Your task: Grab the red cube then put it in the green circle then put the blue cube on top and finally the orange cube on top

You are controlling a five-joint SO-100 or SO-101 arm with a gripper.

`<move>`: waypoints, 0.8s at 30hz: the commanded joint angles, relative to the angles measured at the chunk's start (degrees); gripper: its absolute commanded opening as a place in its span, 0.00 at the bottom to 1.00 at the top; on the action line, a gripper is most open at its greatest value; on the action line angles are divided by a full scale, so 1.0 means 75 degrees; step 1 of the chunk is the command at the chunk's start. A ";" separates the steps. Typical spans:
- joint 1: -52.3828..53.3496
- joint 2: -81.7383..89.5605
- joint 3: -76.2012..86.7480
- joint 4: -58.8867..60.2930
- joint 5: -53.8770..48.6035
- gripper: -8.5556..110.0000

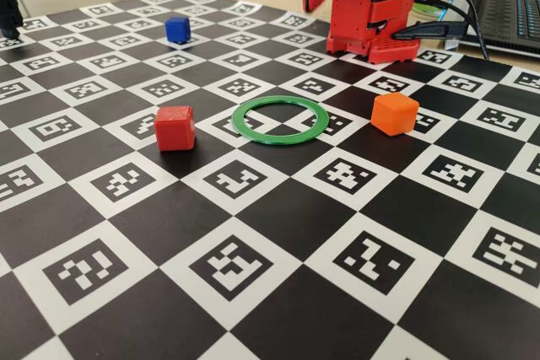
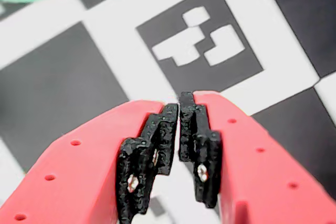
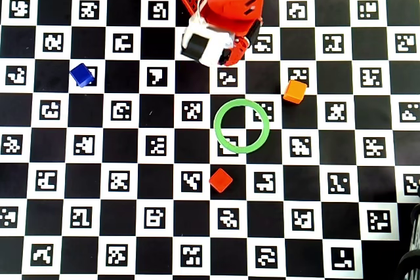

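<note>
Hand (image 2: 178, 124) closed, empty. Red cube (image 3: 221, 180) at ring's (image 3: 241, 126) 7 o'clock: likely light, rigid; pinch opposite flat faces.

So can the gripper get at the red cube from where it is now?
Probably yes: the red cube sits alone past the green circle, nothing touching it, and the gripper is shut and empty.
</note>
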 commanded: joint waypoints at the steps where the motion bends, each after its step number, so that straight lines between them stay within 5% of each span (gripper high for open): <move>1: 0.0012 -0.1113 -0.2215 0.0656 0.0480 0.02; 9: 0.0059 -0.3059 -0.4992 0.1887 0.2133 0.05; 24: 0.0152 -0.7324 -0.8414 0.1863 0.5555 0.40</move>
